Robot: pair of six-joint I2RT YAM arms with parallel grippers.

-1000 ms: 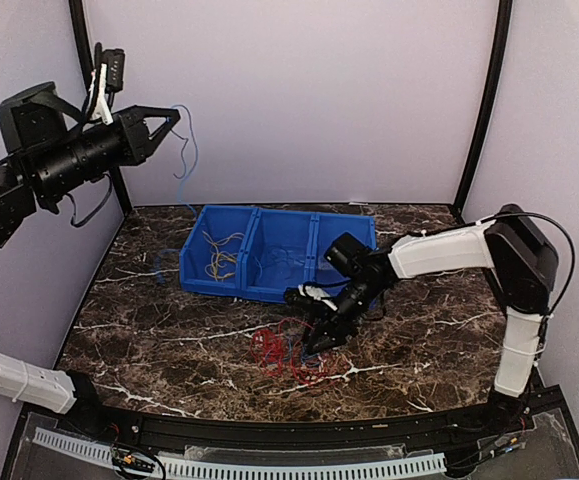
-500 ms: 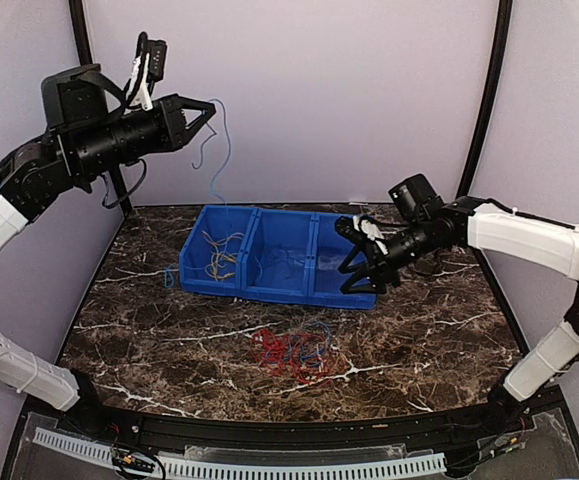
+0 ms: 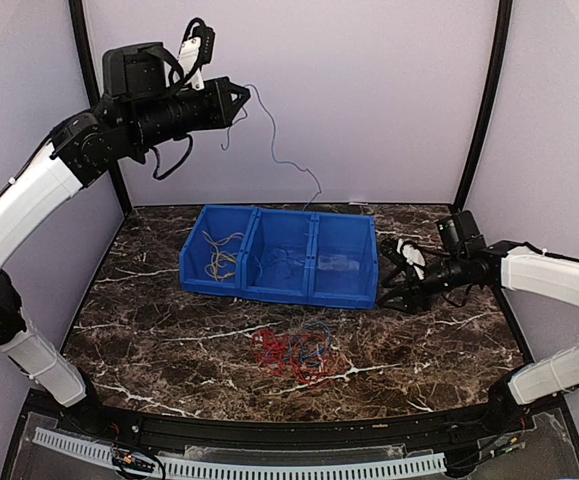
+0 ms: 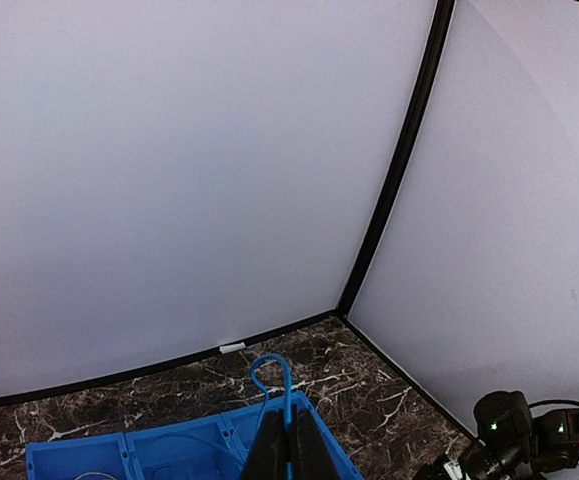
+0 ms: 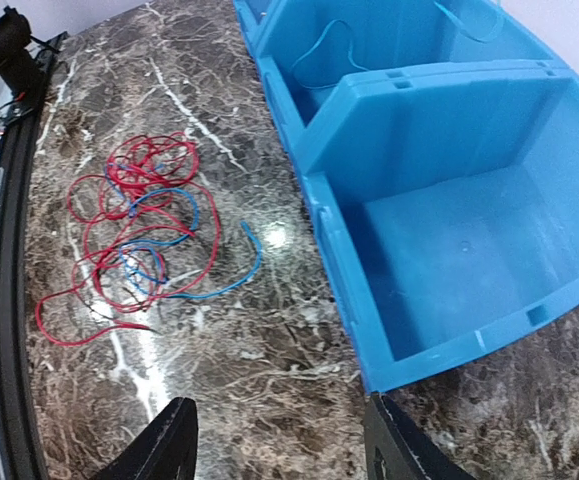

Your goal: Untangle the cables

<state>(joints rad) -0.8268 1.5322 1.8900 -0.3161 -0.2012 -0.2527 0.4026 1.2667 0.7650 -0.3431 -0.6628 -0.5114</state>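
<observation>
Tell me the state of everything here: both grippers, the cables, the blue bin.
left gripper: shut on a blue cable, held high.
blue cable: dangling from the left gripper.
right gripper: open, empty, low beside the blue bin.
red and blue tangle: lying on the table, ungripped.
blue bin: upright, yellow cables in its left compartment, right compartment empty.

I see my left arm (image 3: 29,200) and right arm (image 3: 554,280) in white shells with black joints; left hand (image 4: 289,442) and right hand (image 5: 284,440) are black, tapered, trailing looped black wiring (image 3: 174,162).
</observation>
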